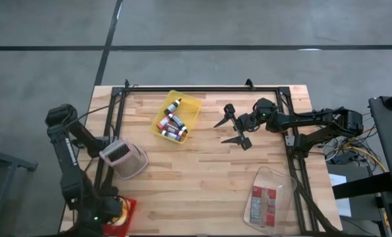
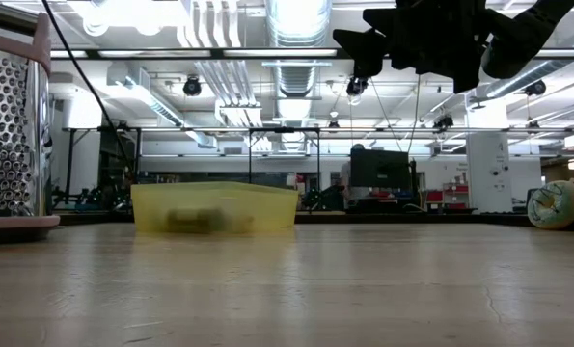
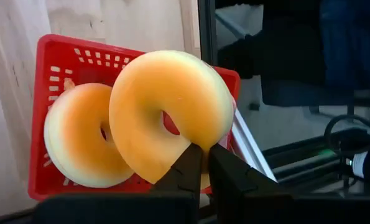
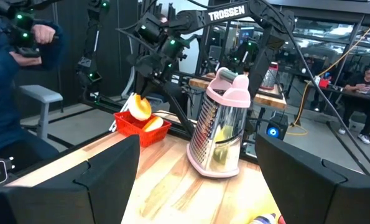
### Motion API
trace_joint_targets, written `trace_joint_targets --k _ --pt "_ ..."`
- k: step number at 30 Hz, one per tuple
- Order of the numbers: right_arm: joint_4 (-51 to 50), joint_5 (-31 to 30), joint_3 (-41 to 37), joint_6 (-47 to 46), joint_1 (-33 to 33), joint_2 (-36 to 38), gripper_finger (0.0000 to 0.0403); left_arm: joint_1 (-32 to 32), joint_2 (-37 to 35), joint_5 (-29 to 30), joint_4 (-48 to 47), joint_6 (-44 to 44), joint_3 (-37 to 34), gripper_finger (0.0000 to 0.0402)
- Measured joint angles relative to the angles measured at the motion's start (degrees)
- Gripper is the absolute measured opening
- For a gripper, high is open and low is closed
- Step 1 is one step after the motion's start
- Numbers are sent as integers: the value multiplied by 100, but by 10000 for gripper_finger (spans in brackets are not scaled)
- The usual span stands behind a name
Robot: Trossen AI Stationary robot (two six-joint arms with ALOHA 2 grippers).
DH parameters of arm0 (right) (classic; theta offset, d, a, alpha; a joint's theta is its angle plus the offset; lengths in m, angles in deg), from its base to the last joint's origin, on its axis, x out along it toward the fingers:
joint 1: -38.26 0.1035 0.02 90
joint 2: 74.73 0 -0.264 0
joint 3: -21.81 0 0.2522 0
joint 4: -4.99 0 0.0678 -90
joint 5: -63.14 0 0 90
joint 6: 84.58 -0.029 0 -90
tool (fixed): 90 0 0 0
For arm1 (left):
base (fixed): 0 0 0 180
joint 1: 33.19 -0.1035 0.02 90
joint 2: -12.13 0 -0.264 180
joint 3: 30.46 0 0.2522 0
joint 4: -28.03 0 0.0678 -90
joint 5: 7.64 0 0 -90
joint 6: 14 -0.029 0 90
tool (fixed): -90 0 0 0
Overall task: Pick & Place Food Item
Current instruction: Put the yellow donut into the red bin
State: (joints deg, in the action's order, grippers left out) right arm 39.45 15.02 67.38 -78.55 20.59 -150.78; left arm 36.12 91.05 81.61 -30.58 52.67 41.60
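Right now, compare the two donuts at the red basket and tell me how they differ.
The gripped donut is pinched at its lower edge by the left gripper, fingers shut on it; the other donut is held by nothing. The gripped donut stands in front, overlapping the other donut, which sits lower in the red basket. Both are orange-yellow rings.

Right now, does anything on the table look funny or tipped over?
The clear plastic container with a packet inside lies askew near the table's front right edge. Nothing is spilled; the left gripper is shut on a doughnut above the red basket.
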Motion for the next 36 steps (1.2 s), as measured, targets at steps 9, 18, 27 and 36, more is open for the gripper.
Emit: trace_joint_targets --k 9,18,27,36 --pt "0 0 0 0 0 0 315 -707 58 -729 -152 -856 -63 24" --pt "0 0 0 0 0 0 315 -785 81 -1038 -152 -782 -63 24" --pt "0 0 0 0 0 0 315 -793 81 -1208 94 -605 -225 25" --pt "0 -2 0 0 0 0 315 -802 79 -1517 472 -100 -605 38"
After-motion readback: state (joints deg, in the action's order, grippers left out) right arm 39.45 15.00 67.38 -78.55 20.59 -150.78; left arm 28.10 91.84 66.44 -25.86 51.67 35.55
